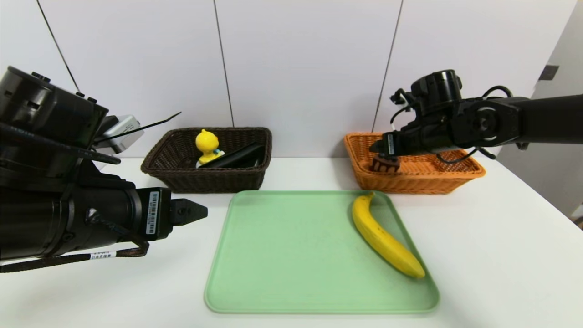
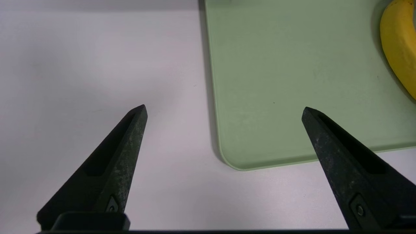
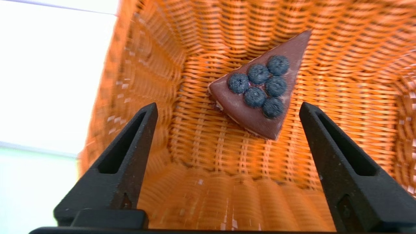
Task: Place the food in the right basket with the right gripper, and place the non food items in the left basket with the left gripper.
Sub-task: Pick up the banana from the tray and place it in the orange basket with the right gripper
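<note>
A long yellow banana [image 1: 387, 237] lies on the right side of the green tray [image 1: 291, 255]; its end also shows in the left wrist view [image 2: 399, 42]. The chocolate cake wedge [image 3: 260, 94] with blueberries rests on the floor of the orange right basket [image 1: 455, 175], free of any finger. My right gripper [image 3: 228, 105] hangs open just above it, over the basket's left end [image 1: 380, 148]. The dark left basket [image 1: 205, 180] holds the yellow duck toy [image 1: 207, 146] and a flat black item [image 1: 237, 157]. My left gripper [image 2: 224, 108] is open and empty over the tray's near left corner.
Both baskets stand at the back of the white table [image 1: 501, 255] against a white panelled wall. The green tray [image 2: 292, 81] lies in the middle, in front of them. My left arm [image 1: 68, 218] fills the left side of the head view.
</note>
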{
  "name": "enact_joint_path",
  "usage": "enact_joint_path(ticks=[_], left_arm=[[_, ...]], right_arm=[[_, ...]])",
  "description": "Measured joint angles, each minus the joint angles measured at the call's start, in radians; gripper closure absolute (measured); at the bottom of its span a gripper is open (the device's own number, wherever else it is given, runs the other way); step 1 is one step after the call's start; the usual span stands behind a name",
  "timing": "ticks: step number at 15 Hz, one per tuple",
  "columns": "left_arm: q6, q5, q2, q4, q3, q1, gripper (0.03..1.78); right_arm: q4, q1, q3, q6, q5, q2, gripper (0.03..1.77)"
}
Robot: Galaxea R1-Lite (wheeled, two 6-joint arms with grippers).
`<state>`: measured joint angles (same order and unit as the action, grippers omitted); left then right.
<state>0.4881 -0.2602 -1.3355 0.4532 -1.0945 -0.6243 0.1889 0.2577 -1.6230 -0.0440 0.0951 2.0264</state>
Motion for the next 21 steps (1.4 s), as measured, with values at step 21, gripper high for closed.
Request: enact_joint_path(ticks=[21], left_arm=[[0.001, 0.001, -0.005, -0.014, -0.001, 0.0, 0.12]], right_arm=[[0.543, 0.26, 0.25, 0.065, -0.149, -0.316, 0.11]])
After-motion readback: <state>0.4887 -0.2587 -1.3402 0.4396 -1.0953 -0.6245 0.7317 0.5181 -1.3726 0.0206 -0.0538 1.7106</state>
